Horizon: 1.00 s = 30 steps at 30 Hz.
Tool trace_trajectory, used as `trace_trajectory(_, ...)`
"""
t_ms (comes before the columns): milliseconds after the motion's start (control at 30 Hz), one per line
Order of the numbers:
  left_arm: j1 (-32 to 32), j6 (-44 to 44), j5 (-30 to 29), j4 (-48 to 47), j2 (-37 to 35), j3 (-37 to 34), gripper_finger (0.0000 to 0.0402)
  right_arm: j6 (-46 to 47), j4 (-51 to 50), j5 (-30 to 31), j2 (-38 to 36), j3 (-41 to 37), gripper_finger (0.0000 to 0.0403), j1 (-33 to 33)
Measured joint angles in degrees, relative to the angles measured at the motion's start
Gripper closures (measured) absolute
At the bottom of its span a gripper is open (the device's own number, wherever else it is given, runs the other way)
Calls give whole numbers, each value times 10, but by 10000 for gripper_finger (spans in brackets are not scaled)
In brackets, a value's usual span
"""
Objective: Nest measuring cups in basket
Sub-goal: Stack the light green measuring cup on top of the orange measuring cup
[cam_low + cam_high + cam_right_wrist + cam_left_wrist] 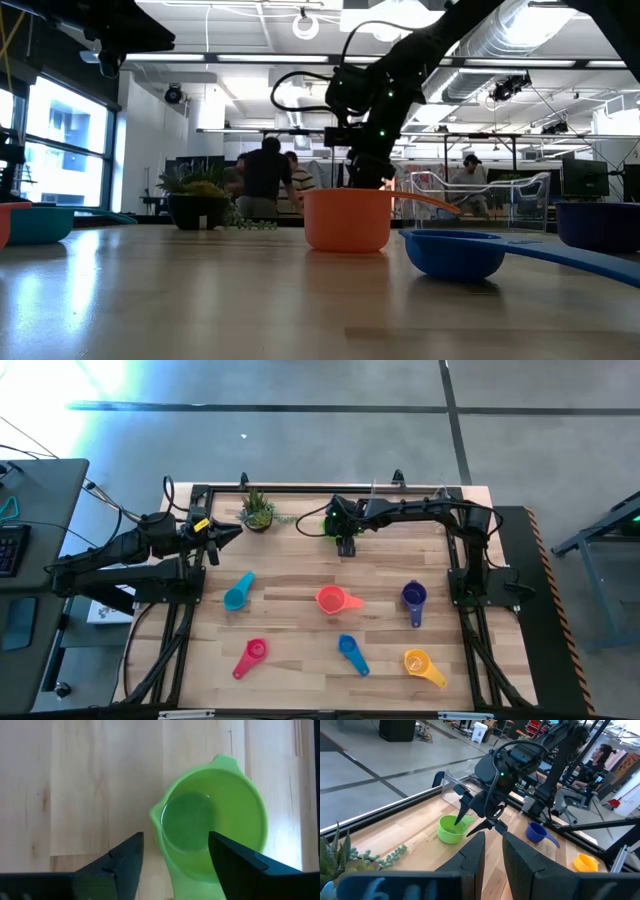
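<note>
Right gripper (175,860) above small green plastic measuring cup (215,820) at far edge of wooden table (300,660), fingers spread, straddling cup's handle end, not closed on it. Left gripper (222,532) parked near potted plant (257,512), fingers slightly apart, empty.

1. In the high view, the right tool (346,545) covers most of the green cup (212,827).
2. The right wrist view cuts off the green cup's handle.
3. In the low view, the orange-red cup (345,219) hides the right tool's fingertips.
4. The low view crops the purple cup (598,224) and the pink-red cup.
</note>
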Motion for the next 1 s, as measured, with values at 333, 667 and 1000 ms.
trace_trajectory(333, 0, 9, -1, 0, 0, 0, 344, 26, -9, -20, 0, 0, 327, 0)
trace_trajectory(667, 0, 10, -2, 0, 0, 0, 344, 29, -15, -18, 0, 0, 382, 0)
trace_trajectory(1000, 0, 10, -2, 0, 0, 0, 344, 72, -31, -18, -3, 0, 399, 1)
